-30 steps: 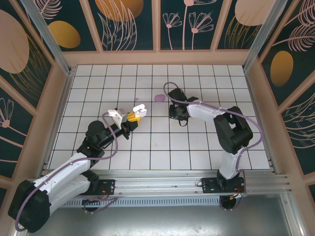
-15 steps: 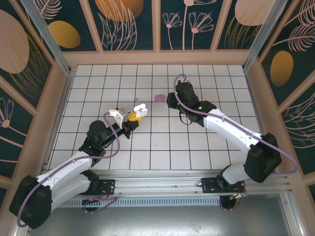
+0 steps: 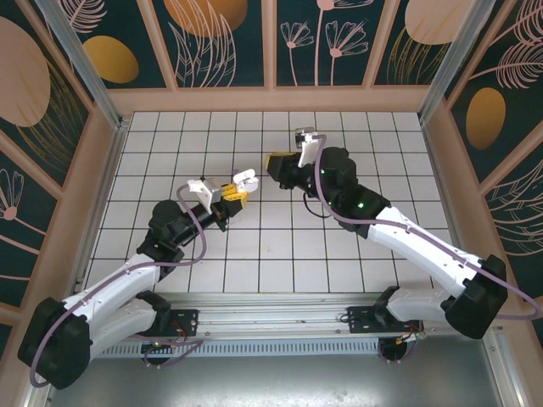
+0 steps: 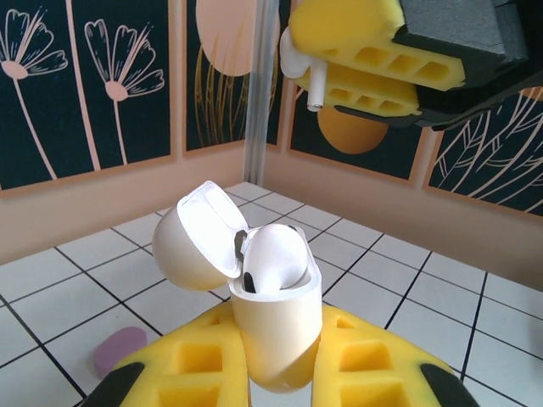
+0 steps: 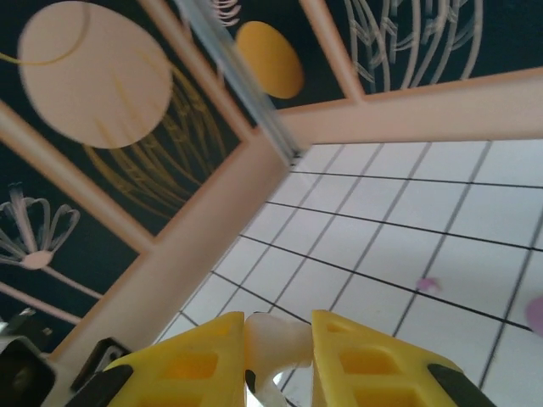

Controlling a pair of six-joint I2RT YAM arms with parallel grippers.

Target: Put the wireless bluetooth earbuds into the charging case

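Earbud (image 4: 315, 87) pinched by the right gripper (image 4: 339, 61) hangs above the open charging case (image 4: 276, 326) that the left gripper (image 4: 280, 377) clamps, and its stem seems, from this poor angle, off the free socket, so lowering may jam it on the case rim.

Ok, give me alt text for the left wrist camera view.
The left claw grips an open white charging case, one earbud seated inside. Above it, the right claw holds a second white earbud, stem pointing down.
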